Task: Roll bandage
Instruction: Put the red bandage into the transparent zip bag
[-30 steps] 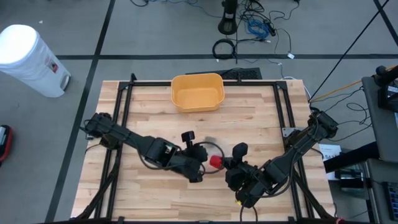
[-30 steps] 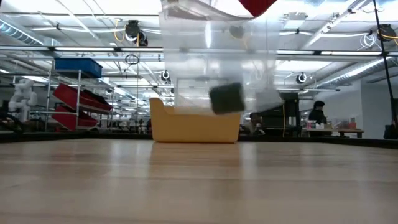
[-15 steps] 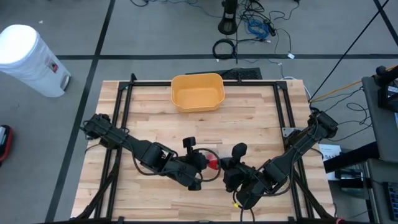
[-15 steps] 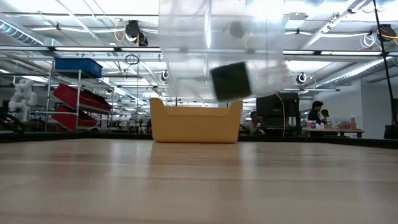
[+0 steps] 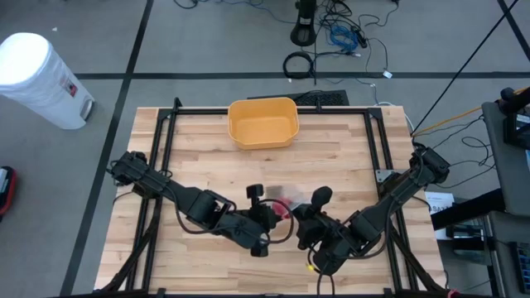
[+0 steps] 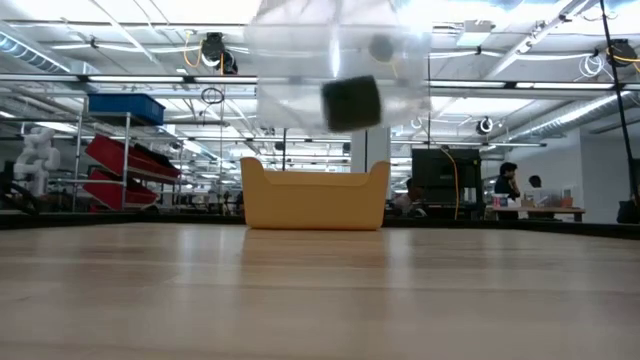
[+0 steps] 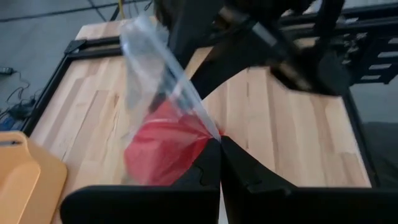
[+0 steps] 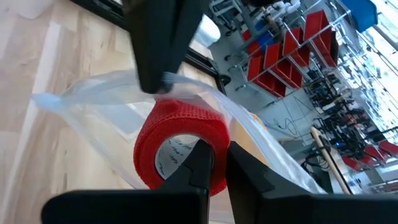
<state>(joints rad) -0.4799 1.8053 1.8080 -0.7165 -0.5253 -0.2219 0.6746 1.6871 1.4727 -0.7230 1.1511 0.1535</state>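
Observation:
A red bandage roll [image 8: 180,149] sits inside a clear plastic bag [image 8: 99,106]. Both are held in the air over the middle of the table, between my two grippers. In the high view the roll [image 5: 286,210] shows as a red spot between my left gripper [image 5: 269,217] and my right gripper [image 5: 300,218]. My left gripper [image 7: 219,142] is shut on the bag [image 7: 155,68], with the roll [image 7: 163,149] just beyond its tips. My right gripper [image 8: 219,149] is shut at the roll's rim. In the low view the bag [image 6: 340,60] hangs clear above the table. My left gripper pinches a gathered edge of the clear bag [image 7: 208,127] between its two shut fingertips. The bag stands up and away from the tips, with the roll inside it, all clear of the table. My right gripper pinches the roll's wall at its rim [image 8: 208,134]. Whether bag film lies between fingers and roll, I cannot tell. The roll is clear of the table, its hollow core [image 8: 177,155] facing the camera.
A yellow bin [image 5: 263,122] stands at the far middle of the wooden table [image 5: 207,141]. A black frame [image 5: 166,132] runs along the table's sides. A white barrel [image 5: 37,79] stands on the floor beyond the far left corner.
My left gripper has gone a little toward the near edge. In the low view the bag has swung and risen, and the red roll has gone above that picture's top edge.

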